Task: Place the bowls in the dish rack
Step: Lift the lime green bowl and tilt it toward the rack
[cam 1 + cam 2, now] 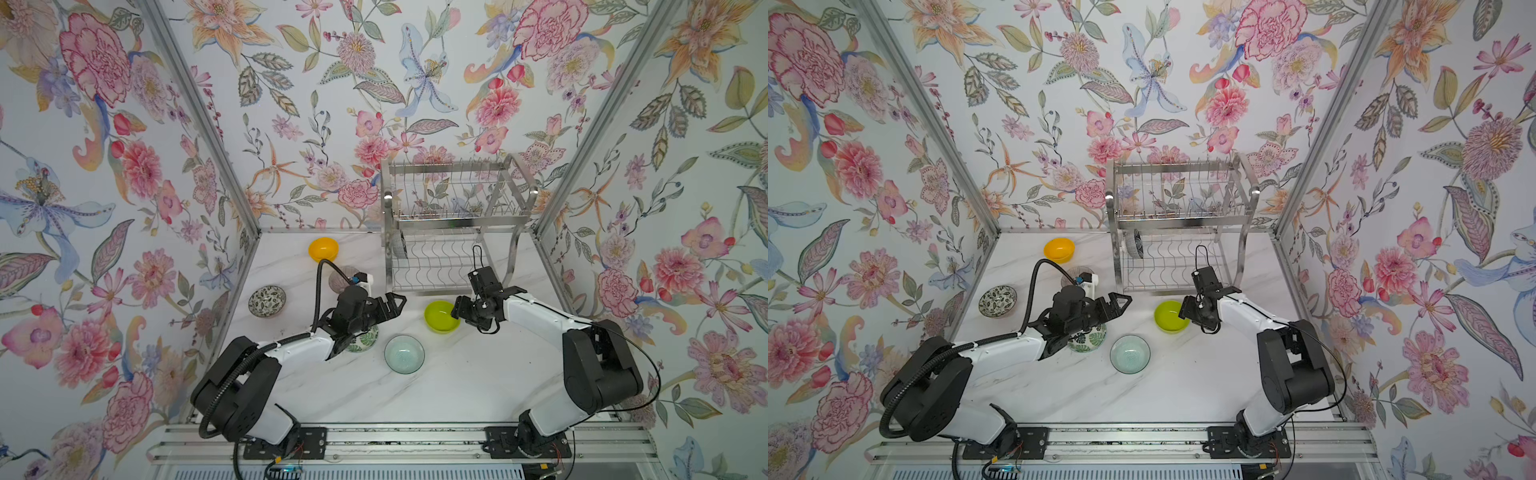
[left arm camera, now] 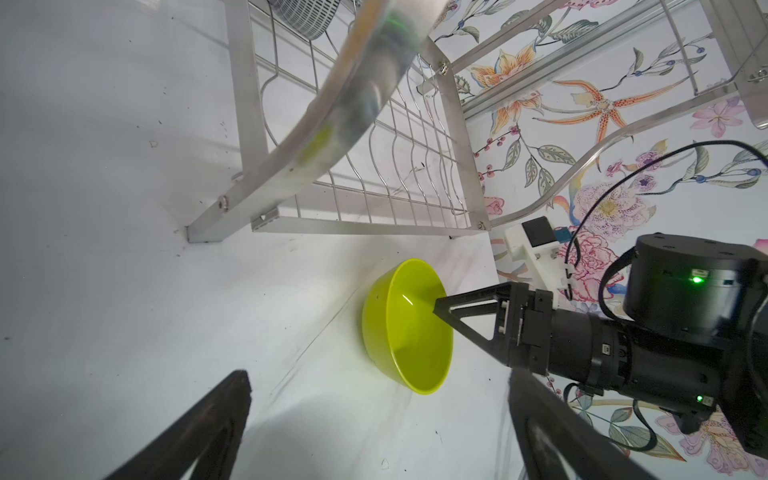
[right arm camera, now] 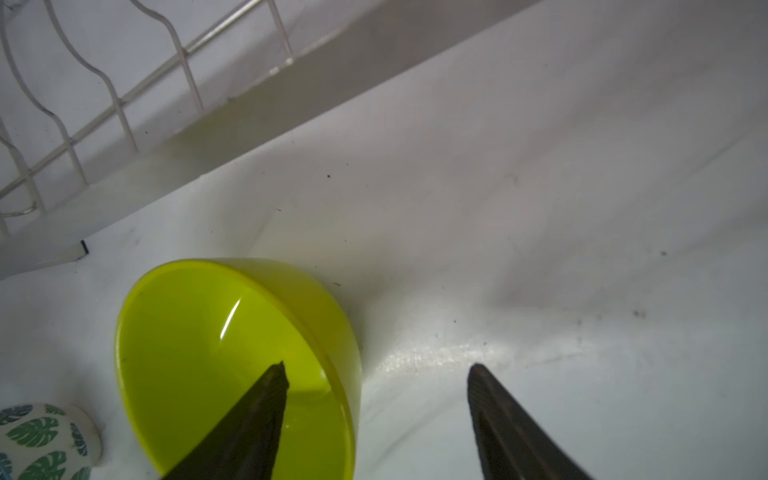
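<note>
Marble top (image 1: 457,386): lime bowl (image 3: 199,332) just before rack (image 1: 457,167). Grasp step: R gripper (image 3: 378,368) straddles its rim, jaws apart, no grip yet; L gripper (image 1: 397,302) wide, empty. Next prob: pinch rim, lift.

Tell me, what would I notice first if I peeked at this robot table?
Big pink-and-orange flowery wallpaper covers every wall around the white marble table. The round lime-green bowl glows in front of the shiny two-tier steel wire dish rack, with the right hand open astride its rim, one finger inside, one outside. A round orange-yellow bowl sits near the back wall, left of the rack.
</note>
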